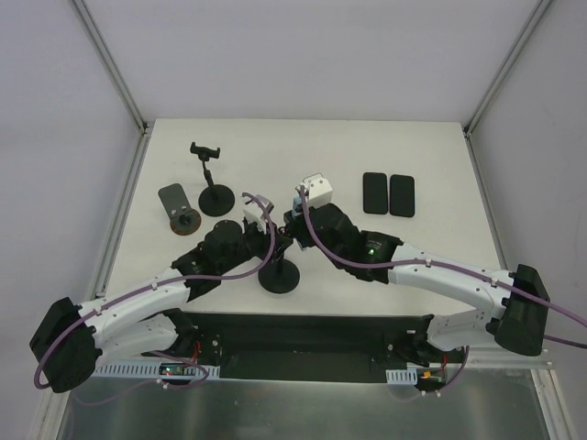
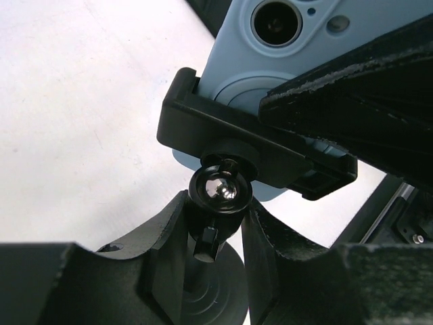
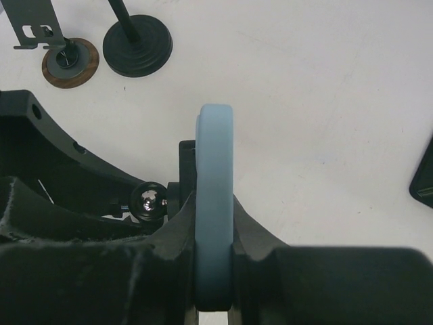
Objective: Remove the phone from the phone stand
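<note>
My right gripper [image 3: 214, 227] pinches the pale blue phone [image 3: 215, 149] across its flat faces, a hold I judge is meant for pulling it free. My left gripper [image 2: 215, 233] is closed on the phone stand [image 2: 218, 193] just under its ball joint, bracing it. The phone sits in the cradle [image 2: 203, 128], toward six o'clock from the centre of the table [image 1: 440, 266].

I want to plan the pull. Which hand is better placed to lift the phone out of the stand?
Right. The right hand is shut on the phone by its edge, while the left hand grips the stand at its stem below the ball, bracing it.
</note>
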`<state>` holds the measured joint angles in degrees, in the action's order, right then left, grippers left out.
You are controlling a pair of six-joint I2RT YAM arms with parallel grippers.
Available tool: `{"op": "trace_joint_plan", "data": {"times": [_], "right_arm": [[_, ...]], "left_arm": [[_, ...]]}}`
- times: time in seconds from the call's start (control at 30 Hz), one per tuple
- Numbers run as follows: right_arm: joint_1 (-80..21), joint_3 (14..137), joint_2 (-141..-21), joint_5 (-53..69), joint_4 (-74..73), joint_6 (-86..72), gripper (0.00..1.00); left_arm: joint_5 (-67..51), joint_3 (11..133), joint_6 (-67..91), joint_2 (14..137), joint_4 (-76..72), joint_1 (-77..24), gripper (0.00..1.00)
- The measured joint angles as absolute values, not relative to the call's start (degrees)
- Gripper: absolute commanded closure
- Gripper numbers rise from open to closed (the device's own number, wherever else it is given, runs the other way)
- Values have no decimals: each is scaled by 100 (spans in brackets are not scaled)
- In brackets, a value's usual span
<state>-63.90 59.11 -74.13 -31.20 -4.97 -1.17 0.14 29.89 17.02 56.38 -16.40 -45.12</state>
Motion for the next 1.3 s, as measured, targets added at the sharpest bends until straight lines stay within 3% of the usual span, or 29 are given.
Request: {"op": "trace_joint_plan", "data": {"times": [0.17, 0.2, 0.23, 0.37, 0.5, 0.67, 0.77, 0.9, 1.0, 1.03, 1.1, 1.13, 1.2, 1.3], "right_arm": [[-6410, 6042, -7535, -3013, -561, -69, 99], [-6405, 6031, -7535, -2923, -513, 23, 99], [-6399, 6014, -7533, -2842, -462, 108, 99], [-6344, 6003, -7533, -2486, -462, 482, 99], [-6184, 5981, -7518, -2362, -545, 795, 99], [-6136, 5981, -7507, -2224, -534, 954, 99], [-6139, 5977, -7507, -2143, -508, 1026, 99], [-6136, 5977, -7507, -2073, -497, 1109, 99], [-6130, 5975, -7500, -2051, -497, 1157, 99], [-6123, 5972, -7498, -2047, -497, 1173, 99], [-6121, 5953, -7478, -2034, -484, 1219, 99], [-6121, 5944, -7474, -2029, -471, 1227, 99], [-6121, 5944, -7470, -2034, -478, 1247, 99], [-6134, 5944, -7454, -2021, -506, 1256, 99]], "left_arm": [[220, 2692, 1747, 5376, -1846, -4578, 100], [213, 2637, 1723, 5323, -1900, -4578, 96], [196, 2593, 1695, 5288, -1951, -4578, 73], [-49, 2467, 1396, 5240, -2110, -4565, 40], [-248, 2484, 1087, 5336, -2139, -4418, 21], [-355, 2641, 858, 5680, -2112, -4346, 14], [-462, 2856, 757, 5909, -2104, -4344, 15], [-593, 3155, 617, 6141, -2102, -4344, 27], [-661, 3343, 506, 6331, -1997, -4346, 42], [-692, 3387, 491, 6401, -1984, -4346, 54], [-766, 3441, 532, 6506, -1957, -4346, 68], [-810, 3459, 541, 6534, -1962, -4364, 84], [-910, 3481, 624, 6565, -1959, -4414, 100], [-849, 3481, 663, 6567, -1957, -4429, 100]]}}
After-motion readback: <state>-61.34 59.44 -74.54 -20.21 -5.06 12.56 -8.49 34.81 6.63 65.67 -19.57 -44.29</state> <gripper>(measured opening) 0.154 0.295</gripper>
